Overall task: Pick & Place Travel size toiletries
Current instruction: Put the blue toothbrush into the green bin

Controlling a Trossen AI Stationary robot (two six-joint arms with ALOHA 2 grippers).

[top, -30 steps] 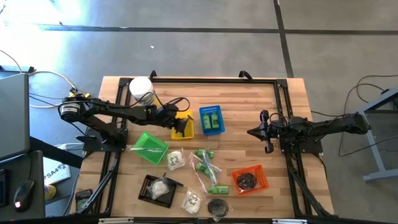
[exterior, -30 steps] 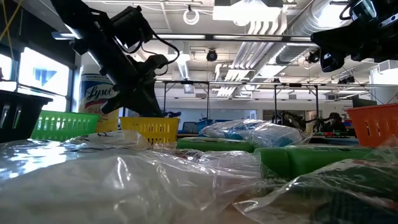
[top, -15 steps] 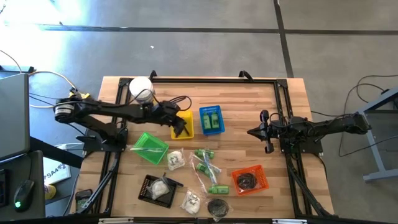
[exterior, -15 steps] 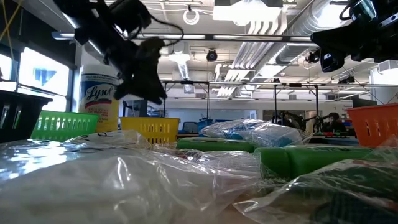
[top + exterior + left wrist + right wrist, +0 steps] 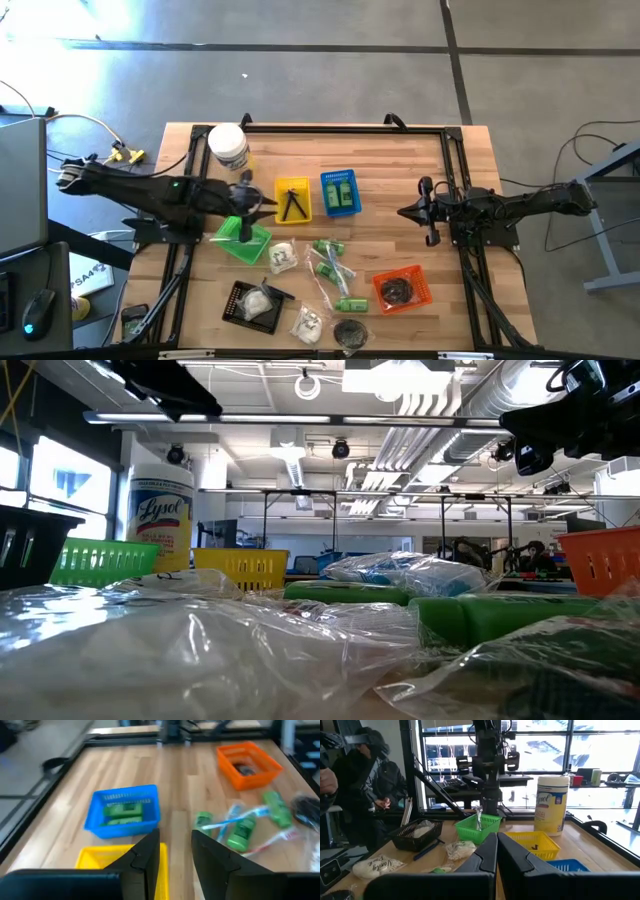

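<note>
Left tool (image 5: 262, 204) beside yellow basket (image 5: 279, 185) rim.

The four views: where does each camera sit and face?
High view: overhead, straight down; both arms show.
Low view: tabletop height, across clear plastic packets; arms overhead.
Left wrist view: past left gripper, toward blue plastic basket.
Right wrist view: past right gripper, toward left arm.
All share the yellow plastic basket.

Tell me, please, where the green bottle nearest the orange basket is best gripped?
Probably across its middle, coming straight down: the green bottle lies flat on the table, long axis pointing toward the orange basket, both long sides apparently free.
</note>
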